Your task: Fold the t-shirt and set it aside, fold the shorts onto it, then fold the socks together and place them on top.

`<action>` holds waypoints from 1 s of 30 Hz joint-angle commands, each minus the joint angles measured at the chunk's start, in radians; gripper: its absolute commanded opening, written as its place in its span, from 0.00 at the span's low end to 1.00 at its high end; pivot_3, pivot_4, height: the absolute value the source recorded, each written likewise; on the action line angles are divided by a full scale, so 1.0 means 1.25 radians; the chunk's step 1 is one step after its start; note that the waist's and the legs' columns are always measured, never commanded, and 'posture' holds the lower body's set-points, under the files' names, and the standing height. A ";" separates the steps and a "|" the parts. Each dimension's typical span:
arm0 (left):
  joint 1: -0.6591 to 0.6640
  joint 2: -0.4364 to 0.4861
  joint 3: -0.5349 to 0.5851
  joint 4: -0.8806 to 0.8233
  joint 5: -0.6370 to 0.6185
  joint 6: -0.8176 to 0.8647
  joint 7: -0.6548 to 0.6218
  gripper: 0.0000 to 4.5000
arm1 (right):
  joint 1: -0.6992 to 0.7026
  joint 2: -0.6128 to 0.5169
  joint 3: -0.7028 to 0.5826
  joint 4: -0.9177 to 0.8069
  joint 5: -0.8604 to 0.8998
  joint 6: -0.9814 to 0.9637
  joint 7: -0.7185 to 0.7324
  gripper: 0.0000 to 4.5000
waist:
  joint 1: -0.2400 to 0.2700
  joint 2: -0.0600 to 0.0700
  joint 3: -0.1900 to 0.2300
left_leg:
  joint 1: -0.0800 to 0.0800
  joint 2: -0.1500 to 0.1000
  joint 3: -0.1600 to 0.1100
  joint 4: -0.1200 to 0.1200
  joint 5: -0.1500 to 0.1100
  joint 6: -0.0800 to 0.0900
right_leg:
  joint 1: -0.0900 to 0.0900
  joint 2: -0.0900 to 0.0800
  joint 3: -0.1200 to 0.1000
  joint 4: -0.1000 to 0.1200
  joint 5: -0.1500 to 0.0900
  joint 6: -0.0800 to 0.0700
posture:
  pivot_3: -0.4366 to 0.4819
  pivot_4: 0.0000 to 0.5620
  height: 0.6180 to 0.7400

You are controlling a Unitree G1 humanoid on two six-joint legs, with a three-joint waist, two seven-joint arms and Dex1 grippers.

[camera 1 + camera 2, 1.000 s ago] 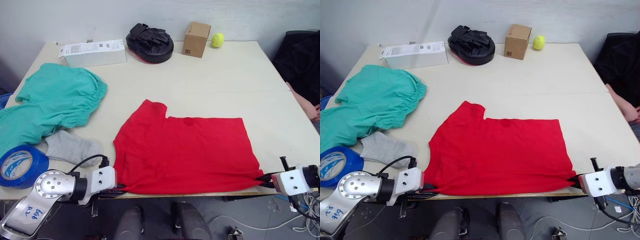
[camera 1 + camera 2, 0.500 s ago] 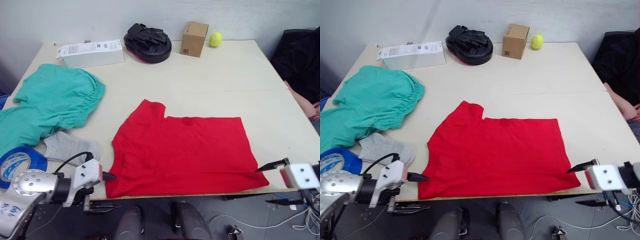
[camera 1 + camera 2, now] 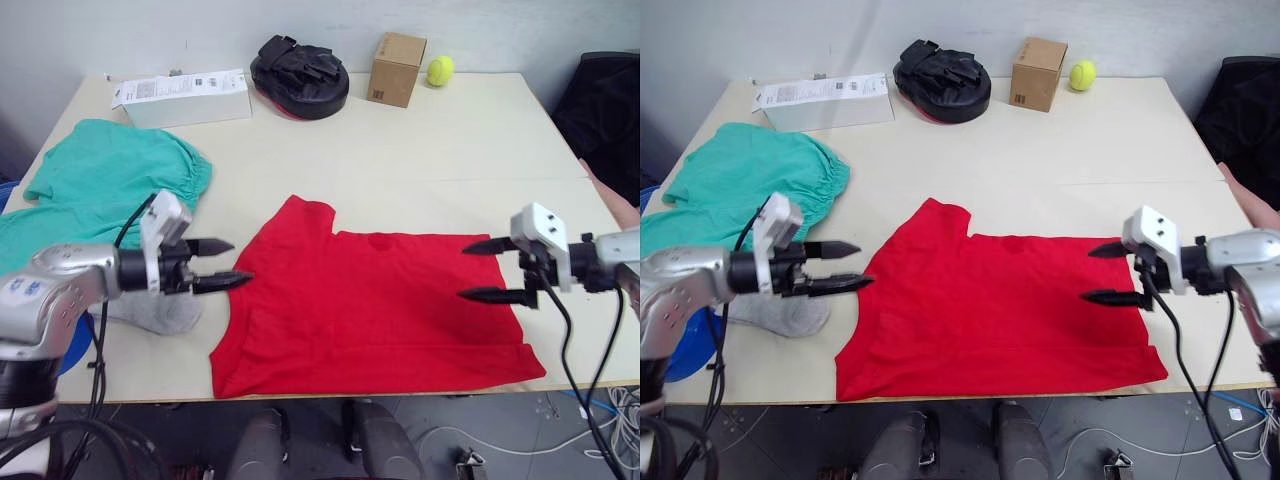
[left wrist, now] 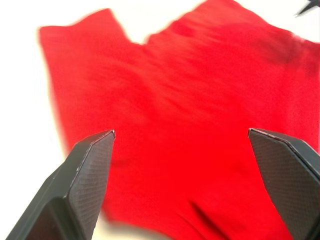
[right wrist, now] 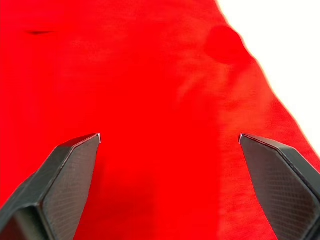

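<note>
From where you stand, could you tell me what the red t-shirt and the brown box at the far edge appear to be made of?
The t-shirt looks like soft matte knit cloth, probably cotton: it lies limp and flat with faint creases. The box looks like plain brown cardboard, dull-surfaced with crisp straight edges.

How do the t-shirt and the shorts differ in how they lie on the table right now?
The t-shirt is bright red and spread nearly flat in the middle front of the table; the shorts are teal-green and bunched at the robot's left, draping off the edge. The t-shirt sits between the open left gripper and right gripper; the shorts have the left one beside them. The t-shirt is folded in half; the shorts are still unfolded.
</note>
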 commanded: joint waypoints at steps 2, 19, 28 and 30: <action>-0.079 -0.025 -0.068 0.095 0.071 -0.041 -0.004 0.99 | -0.058 0.034 0.005 0.048 -0.049 0.002 -0.019 1.00 | -0.001 0.000 0.000 | -0.008 0.001 0.001 0.006 0.001 -0.002 | -0.008 0.001 0.001 0.006 0.000 0.000 | 0.48 0.27 1.00; -0.353 -0.185 -0.155 0.600 0.271 -0.184 -0.029 0.99 | -0.356 0.150 0.071 0.525 -0.317 -0.033 -0.180 1.00 | -0.004 0.000 0.000 | -0.008 -0.001 0.007 0.015 0.000 0.006 | -0.008 0.002 0.001 0.009 0.005 0.005 | 0.48 0.27 1.00; -0.379 -0.230 -0.154 0.694 0.309 -0.215 -0.057 1.00 | -0.417 0.178 0.078 0.677 -0.372 -0.020 -0.160 0.96 | -0.004 0.000 0.000 | -0.008 -0.001 0.010 0.018 0.000 0.006 | -0.009 0.001 0.002 0.011 0.006 0.006 | 0.48 0.27 1.00; -0.382 -0.235 -0.152 0.701 0.314 -0.217 -0.065 0.96 | -0.422 0.182 0.077 0.690 -0.375 -0.021 -0.153 0.87 | -0.003 0.000 0.000 | -0.008 -0.001 0.010 0.019 0.000 0.006 | -0.009 0.001 0.003 0.012 0.006 0.006 | 0.48 0.27 1.00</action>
